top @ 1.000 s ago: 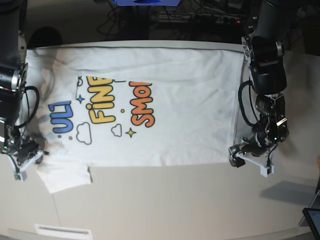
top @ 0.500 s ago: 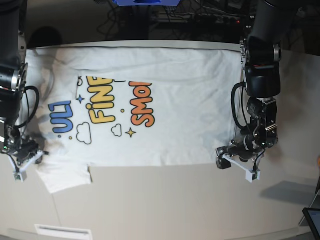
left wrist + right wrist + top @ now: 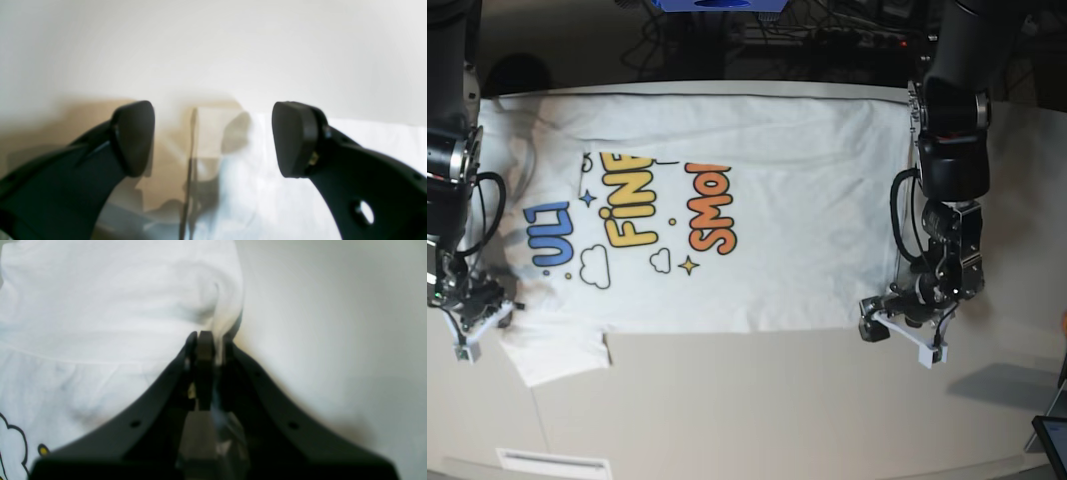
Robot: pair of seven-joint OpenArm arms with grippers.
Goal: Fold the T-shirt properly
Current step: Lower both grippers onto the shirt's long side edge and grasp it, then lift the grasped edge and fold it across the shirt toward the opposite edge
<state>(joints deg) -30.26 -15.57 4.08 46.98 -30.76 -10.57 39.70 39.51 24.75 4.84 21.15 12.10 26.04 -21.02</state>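
Observation:
The T-shirt (image 3: 757,200) lies on the table, print side up, its far side folded over part of the blue, yellow and orange lettering. In the base view my right gripper (image 3: 472,322) sits at the shirt's front-left sleeve. The right wrist view shows that gripper (image 3: 208,340) shut, with a fold of the white T-shirt (image 3: 116,306) pinched between its fingers. My left gripper (image 3: 897,340) hovers at the shirt's front-right hem corner. In the left wrist view the left gripper (image 3: 213,138) is wide open with nothing between its fingers (image 3: 133,136). White T-shirt (image 3: 267,200) cloth lies below them.
Bare beige table (image 3: 777,400) runs along the front, with a seam and a white strip (image 3: 552,462) near the front-left edge. A dark screen corner (image 3: 1052,435) shows at the front right. Cables and dark gear (image 3: 827,35) lie beyond the far edge.
The left gripper has shifted leftward along the shirt's front edge, closer to the hem corner, staying open. The right gripper has stayed shut on the sleeve.

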